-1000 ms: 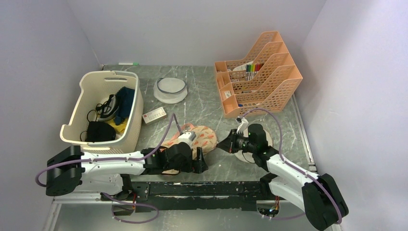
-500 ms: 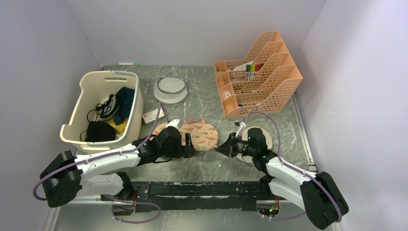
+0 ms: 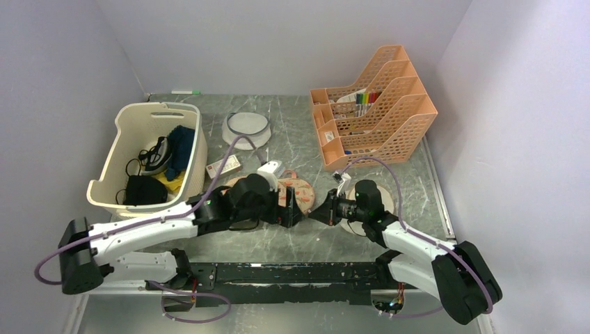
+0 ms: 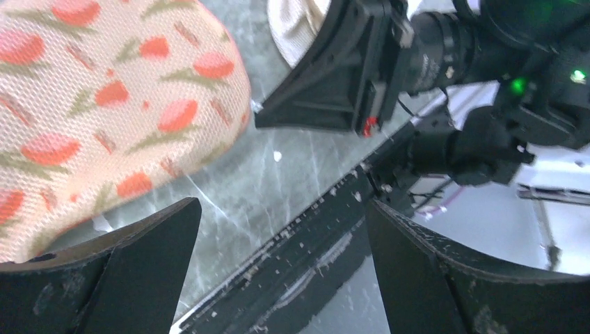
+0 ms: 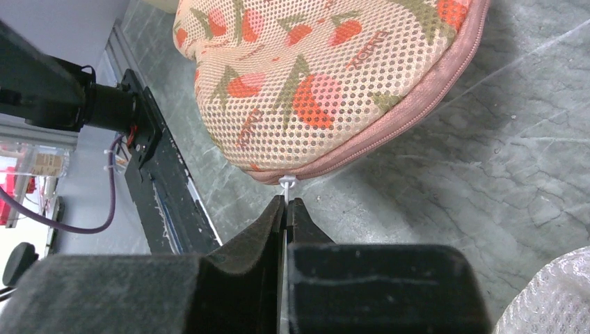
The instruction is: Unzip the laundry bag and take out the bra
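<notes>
The peach floral laundry bag [image 3: 300,189] lies flat mid-table, zipped along its pink zip edge [image 5: 417,111]. My right gripper [image 5: 286,202] is shut on the thin white zip pull [image 5: 286,182] at the bag's near right edge. From above, the right gripper [image 3: 314,212] points left at the bag. My left gripper [image 4: 284,209] is open and holds nothing. It hovers just beside the bag's right lobe [image 4: 104,104], facing the right gripper [image 4: 327,90]. In the top view the left gripper [image 3: 289,209] covers part of the bag. The bra is out of view.
A cream slotted basket [image 3: 149,163] with dark clothes stands at the left. A white round bowl [image 3: 245,129] and a small card box [image 3: 222,167] lie behind the bag. An orange file rack [image 3: 376,111] stands back right. A white disc [image 3: 386,202] lies under the right arm.
My left arm rose and moved slightly back by the bag, its gripper still open. The right gripper crept left toward the bag and stayed shut.
</notes>
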`<move>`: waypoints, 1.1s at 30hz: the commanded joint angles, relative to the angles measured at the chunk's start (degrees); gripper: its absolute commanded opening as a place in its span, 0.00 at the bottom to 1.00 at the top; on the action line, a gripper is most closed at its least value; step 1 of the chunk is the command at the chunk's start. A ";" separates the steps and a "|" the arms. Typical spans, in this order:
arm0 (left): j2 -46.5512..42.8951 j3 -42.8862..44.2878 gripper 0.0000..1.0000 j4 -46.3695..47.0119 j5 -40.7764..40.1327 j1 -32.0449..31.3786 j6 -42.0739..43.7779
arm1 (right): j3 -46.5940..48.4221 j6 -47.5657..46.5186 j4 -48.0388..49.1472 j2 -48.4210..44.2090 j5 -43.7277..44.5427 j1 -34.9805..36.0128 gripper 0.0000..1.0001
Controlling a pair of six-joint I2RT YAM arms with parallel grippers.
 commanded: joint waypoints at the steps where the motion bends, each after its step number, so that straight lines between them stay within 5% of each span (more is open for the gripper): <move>1: 8.77 9.11 0.99 -7.32 -7.84 0.36 7.02 | 1.64 0.07 3.02 0.06 -1.32 0.33 0.00; 8: 22.43 15.22 0.79 -5.99 -7.34 0.46 10.99 | 1.47 0.47 1.57 -2.22 -1.11 1.80 0.00; 13: 24.19 11.45 0.71 -1.66 -6.95 0.35 8.91 | 2.41 -0.30 -1.25 -2.83 0.12 1.90 0.00; 24: 22.83 6.41 0.31 0.75 -6.19 0.26 6.59 | 3.82 -1.65 -0.80 2.61 -0.10 2.79 0.00; 29: 23.60 7.28 0.07 -1.51 -6.35 0.26 7.33 | 5.43 -1.22 -3.10 3.76 4.64 2.79 0.00; 33: 20.87 3.99 0.07 -0.49 -6.23 0.26 6.56 | 3.60 2.28 -3.16 3.10 15.86 2.62 0.00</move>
